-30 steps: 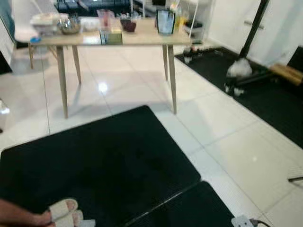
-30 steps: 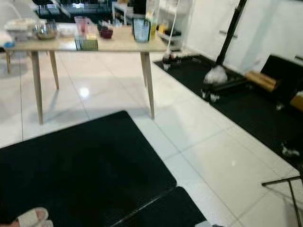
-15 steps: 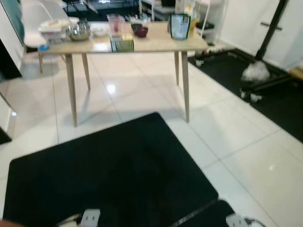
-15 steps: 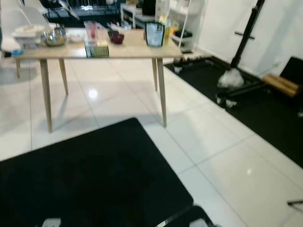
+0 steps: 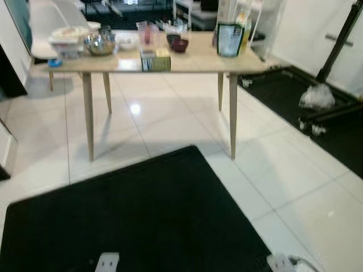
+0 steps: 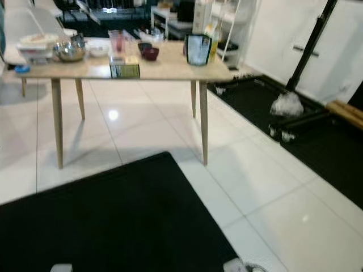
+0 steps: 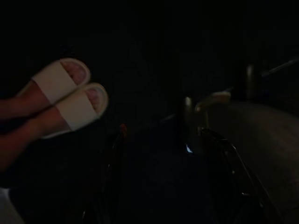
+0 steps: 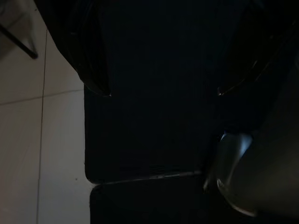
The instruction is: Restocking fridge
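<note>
both grippers hung spread and empty over the black mat (image 5: pixel 142 215) (wooden table (image 5: pixel 187 59) stood ahead).

A black floor mat (image 5: pixel 136 215) lies on white floor tiles (image 5: pixel 295 170) in the foreground; beyond it stands a wooden table (image 5: pixel 187 61) on four slim tapered legs; a white chair (image 5: pixel 48 22) stands behind the table's left end. To the right, a second dark mat (image 6: pixel 317 141) carries a black stand (image 6: pixel 309 62) with a crumpled white bag (image 6: pixel 286 105) at its base; white shelving (image 6: pixel 224 25) stands behind the table's right end. In the left wrist view, a person's feet in pale slippers (image 7: pixel 70 98) rest on the dark mat.
</note>
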`<state>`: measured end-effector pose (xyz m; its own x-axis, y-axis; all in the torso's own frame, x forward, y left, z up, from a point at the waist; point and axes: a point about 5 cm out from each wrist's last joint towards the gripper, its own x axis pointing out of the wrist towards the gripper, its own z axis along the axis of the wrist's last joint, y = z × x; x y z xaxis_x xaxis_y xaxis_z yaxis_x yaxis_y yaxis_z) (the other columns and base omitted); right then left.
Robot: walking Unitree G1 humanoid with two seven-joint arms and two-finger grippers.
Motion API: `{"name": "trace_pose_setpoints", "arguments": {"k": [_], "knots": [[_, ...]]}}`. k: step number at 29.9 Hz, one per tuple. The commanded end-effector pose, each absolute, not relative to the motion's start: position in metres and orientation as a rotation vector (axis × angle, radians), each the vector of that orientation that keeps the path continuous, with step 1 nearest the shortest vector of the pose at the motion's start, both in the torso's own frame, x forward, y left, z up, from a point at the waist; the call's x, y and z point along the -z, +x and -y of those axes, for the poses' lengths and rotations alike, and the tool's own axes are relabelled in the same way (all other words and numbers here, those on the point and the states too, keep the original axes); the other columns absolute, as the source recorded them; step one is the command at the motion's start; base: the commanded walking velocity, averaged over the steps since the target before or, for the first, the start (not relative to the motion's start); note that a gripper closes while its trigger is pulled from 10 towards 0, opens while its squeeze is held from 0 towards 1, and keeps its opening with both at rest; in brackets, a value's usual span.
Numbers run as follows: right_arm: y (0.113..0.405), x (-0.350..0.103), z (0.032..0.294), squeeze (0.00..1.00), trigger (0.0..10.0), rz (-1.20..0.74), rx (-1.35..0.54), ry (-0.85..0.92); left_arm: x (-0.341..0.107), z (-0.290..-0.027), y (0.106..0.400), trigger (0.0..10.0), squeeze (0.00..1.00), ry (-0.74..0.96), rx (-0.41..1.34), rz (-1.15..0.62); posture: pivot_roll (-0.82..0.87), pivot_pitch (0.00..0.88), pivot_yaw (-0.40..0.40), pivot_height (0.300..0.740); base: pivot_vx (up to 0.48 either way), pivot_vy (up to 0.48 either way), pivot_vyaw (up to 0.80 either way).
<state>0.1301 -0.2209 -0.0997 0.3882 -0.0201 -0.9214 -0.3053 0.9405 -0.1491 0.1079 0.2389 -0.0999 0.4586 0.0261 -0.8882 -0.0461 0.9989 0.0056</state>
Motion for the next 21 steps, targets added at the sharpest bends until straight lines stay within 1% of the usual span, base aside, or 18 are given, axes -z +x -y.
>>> {"name": "trace_pose_setpoints", "arguments": {"k": [1, 6, 14, 21], "knots": [[0.1304, 0.0993, 0.2227, 0.00, 10.0, -1.167, -0.190, -0.331, 0.1027, -0.2322, 0.1036, 10.0, 0.00, -0.032, -0.033, -1.107, -0.02, 0.000, -0.028, 0.740, 0.364, 0.000, 0.00], [0.1310, 0.0990, 0.2225, 0.00, 10.0, -1.167, -0.208, -0.344, 0.1032, -0.2315, 0.1024, 10.0, 0.00, -0.031, -0.026, -1.112, -0.02, 0.000, -0.030, 0.740, 0.363, 0.000, 0.00], [0.1340, 0.0974, 0.2256, 0.00, 10.0, -1.160, -0.201, -0.349, 0.1007, -0.2335, 0.1099, 10.0, 0.00, -0.023, -0.023, -1.095, -0.02, 0.000, -0.031, 0.740, 0.362, 0.000, 0.00], [0.1322, 0.0985, 0.2231, 0.00, 10.0, -1.164, -0.207, -0.343, 0.1011, -0.2311, 0.1107, 10.0, 0.00, -0.029, -0.021, -1.093, -0.02, 0.000, -0.033, 0.740, 0.365, 0.000, 0.00]]}}
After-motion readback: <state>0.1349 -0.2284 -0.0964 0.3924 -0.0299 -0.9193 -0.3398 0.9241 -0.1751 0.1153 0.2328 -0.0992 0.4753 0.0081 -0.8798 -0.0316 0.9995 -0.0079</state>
